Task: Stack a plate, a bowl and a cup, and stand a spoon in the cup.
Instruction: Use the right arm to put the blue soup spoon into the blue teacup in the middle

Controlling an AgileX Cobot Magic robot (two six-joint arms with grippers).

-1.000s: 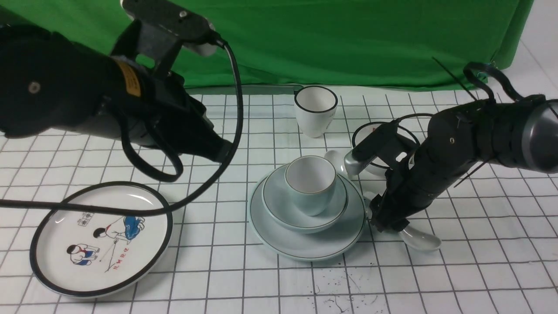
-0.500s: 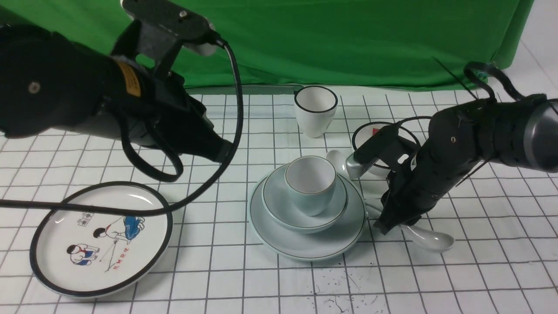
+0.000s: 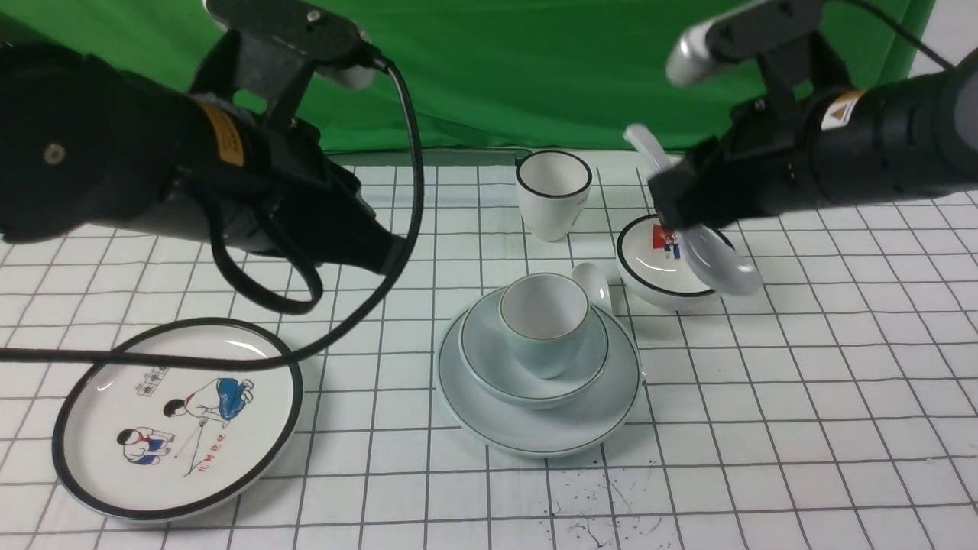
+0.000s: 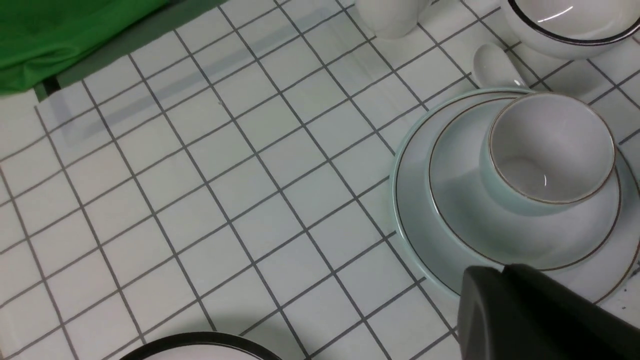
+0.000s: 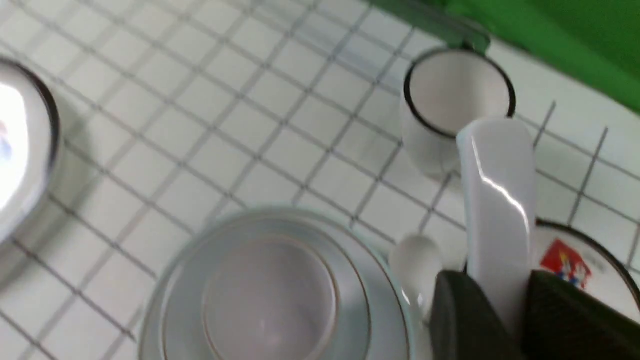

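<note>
Cup point(image 3: 546, 336) sitting in bowl point(image 3: 489, 359) on plate point(image 3: 535, 431). Right fingers point(image 5: 460, 315) pinching spoon point(image 3: 714, 260) aloft, probably mid-handle; standing it in cup remaining. Left fingers point(image 4: 525, 310) pressed together.

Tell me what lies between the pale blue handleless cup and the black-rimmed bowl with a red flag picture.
A small glossy white ceramic spoon lies there; the front view shows it.

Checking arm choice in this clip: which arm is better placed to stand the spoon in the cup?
Right. The right tool holds the spoon in the air, to the right of the cup. The left tool is shut and empty, off to the cup's left.
</note>
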